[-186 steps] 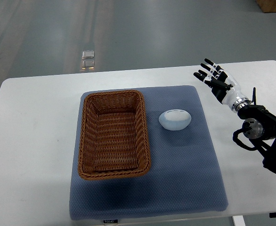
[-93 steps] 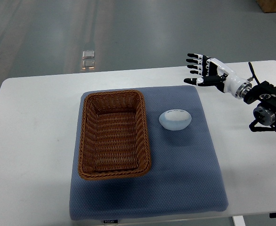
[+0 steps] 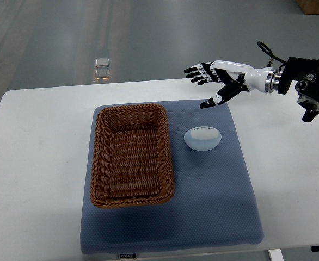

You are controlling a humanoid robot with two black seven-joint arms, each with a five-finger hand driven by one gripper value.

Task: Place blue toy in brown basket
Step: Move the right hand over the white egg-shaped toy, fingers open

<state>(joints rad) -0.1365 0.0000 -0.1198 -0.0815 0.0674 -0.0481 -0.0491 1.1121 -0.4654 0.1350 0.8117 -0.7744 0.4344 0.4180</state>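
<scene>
Right hand [image 3: 220, 77] hangs with fingers spread wide, holding nothing. The toy [image 3: 202, 138] lies below its thumb; the basket [image 3: 131, 155] sits beyond, leftward.

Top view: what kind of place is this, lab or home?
Probably a lab or workshop test bench, not a home: a plain white table on a bare grey floor, a blue mat laid out with only a brown basket and a pale blue toy, and the right hand open above it.

Right arm [image 3: 306, 89]: cut off at the right edge. Brown box [image 3: 315, 5], top corner: mostly out of frame. Mat label [image 3: 127, 254]: print unreadable, possibly a brand.
</scene>
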